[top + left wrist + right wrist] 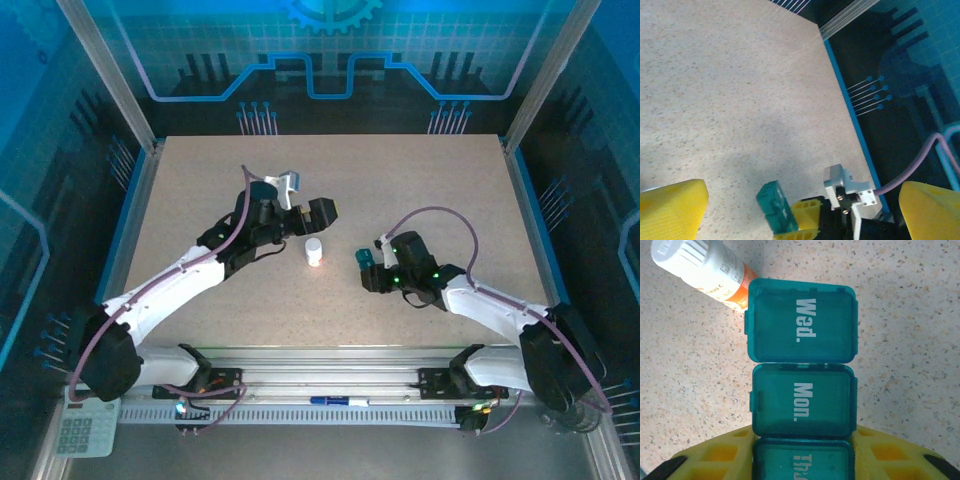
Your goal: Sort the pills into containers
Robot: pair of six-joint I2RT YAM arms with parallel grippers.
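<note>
Your right claw [373, 269] is clamped on the teal pill box [802, 370], held near the middle of the surface [200, 180], just right of the white bottle [314, 251], with its arm bent in from the right. Your left claw [306, 200] gapes wide behind the bottle, its arm stretched toward centre.

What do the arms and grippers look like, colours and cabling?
The left arm and right arm have white link shells, black joints and a loose mauve cable along each. The left gripper and right gripper have black bodies with bright yellow fingers, pocketed on the right one. Small green lights glow on the right wrist.
</note>
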